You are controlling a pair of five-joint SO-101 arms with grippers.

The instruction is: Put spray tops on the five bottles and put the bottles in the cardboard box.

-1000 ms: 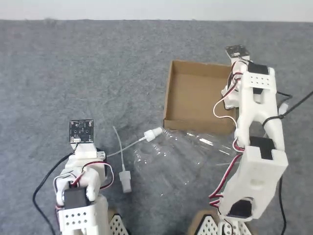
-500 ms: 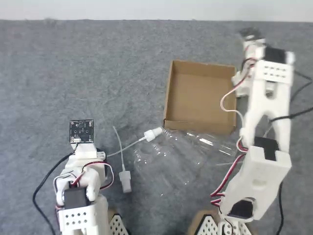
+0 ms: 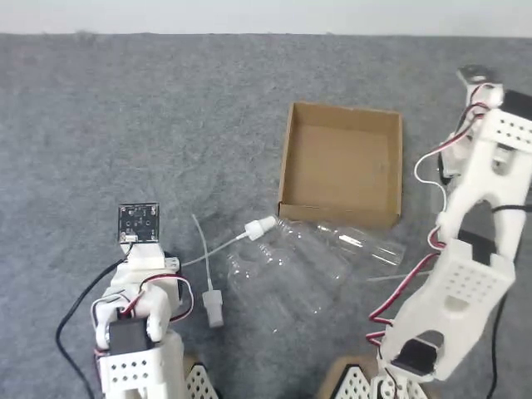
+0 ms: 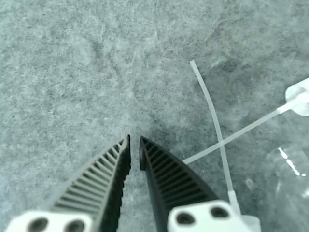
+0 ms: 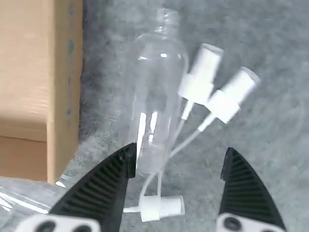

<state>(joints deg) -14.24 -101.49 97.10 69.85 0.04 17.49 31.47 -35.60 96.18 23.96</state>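
Clear plastic bottle (image 5: pixel 155 92), uncapped and lying on its side, rests just ahead of the right pincer (image 5: pixel 179 150), whose jaws are spread wide with nothing between them. One white spray top (image 5: pixel 161 207) lies under that pincer. Two more white spray tops (image 5: pixel 199 75) lie beyond, beside the bottle, and the brown cardboard box (image 5: pixel 43 72) is on its other side. The bottle is probably light, thin-walled and slick, so it may roll or dent; a gentle hold across mid-body seems wisest. Left pincer (image 4: pixel 134 140) is pressed almost together, pinching nothing, with thin dip tubes (image 4: pixel 212 114) just ahead. Grey felt-like table (image 3: pixel 166 108) should lend grip, and a pale wall (image 3: pixel 249 15) lies beyond.
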